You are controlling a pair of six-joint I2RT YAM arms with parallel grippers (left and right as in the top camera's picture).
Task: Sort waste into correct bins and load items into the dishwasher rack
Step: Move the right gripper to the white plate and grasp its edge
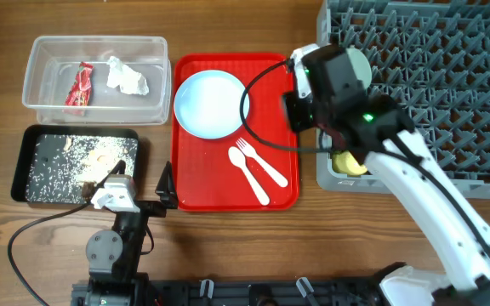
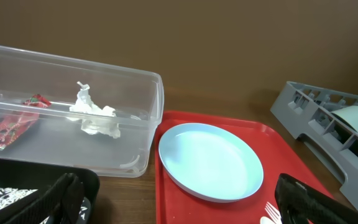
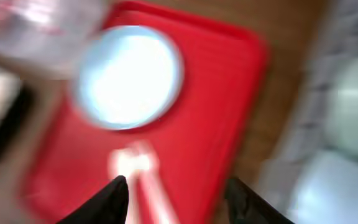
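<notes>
The clear tub (image 1: 96,68) holds the red wrapper (image 1: 79,85) and the white napkin (image 1: 126,76); both also show in the left wrist view, wrapper (image 2: 8,127) and napkin (image 2: 95,115). The black tray (image 1: 32,157) holds crumbly scraps (image 1: 88,157). The light blue plate (image 1: 208,104) (image 2: 211,160), white fork (image 1: 266,166) and spoon (image 1: 247,174) lie on the red tray (image 1: 228,195). My right gripper (image 3: 176,186) is open and empty, over the red tray's right side; its view is blurred. My left gripper (image 2: 182,208) (image 1: 167,189) is open and empty, raised between the black tray and the red tray.
The grey dishwasher rack (image 1: 432,85) fills the right side. In it are a pale green bowl (image 2: 353,121) (image 1: 360,61) and a yellow cup (image 1: 351,163), partly under my right arm. A pale blue shape (image 3: 328,186) is too blurred to tell.
</notes>
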